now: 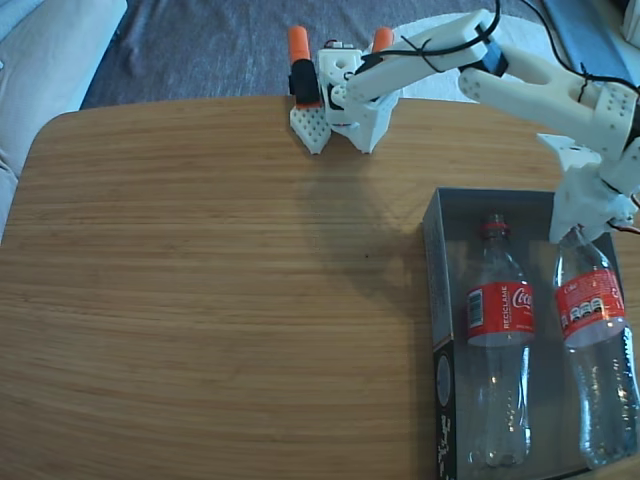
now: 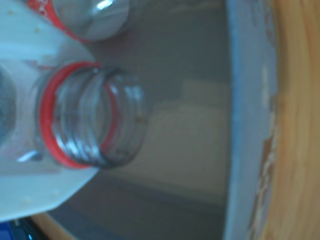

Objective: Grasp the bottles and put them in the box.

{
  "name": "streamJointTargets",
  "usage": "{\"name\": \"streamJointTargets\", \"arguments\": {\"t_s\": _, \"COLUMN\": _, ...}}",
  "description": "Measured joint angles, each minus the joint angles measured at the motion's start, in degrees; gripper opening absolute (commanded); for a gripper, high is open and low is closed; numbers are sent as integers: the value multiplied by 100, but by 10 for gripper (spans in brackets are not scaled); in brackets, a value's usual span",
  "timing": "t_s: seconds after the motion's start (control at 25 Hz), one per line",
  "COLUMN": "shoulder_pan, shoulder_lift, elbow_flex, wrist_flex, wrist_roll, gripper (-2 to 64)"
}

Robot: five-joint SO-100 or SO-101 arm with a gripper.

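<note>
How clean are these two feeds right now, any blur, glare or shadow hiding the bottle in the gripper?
Fixed view: evenly lit and fairly sharp; a soft arm shadow falls on the table, and the held bottle is cut by the right edge. Wrist view: close and blurred, the bottle's open neck soft-edged, a small glare spot on the other bottle, the box wall washed pale.

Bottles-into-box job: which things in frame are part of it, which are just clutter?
Job:
- left bottle, lying in the box
- right bottle, neck at the hand
- box

Clutter:
- white-and-orange second arm parked at the far table edge
- grey cloth behind the table
</note>
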Motion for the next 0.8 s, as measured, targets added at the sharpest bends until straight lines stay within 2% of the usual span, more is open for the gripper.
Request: {"name": "streamJointTargets", "arguments": {"t_s": 0.8, "shoulder_pan": -35, "shoulder_lift": -9, "elbow_flex": 229, "wrist_flex": 0, "wrist_roll": -123, "gripper": -2}}
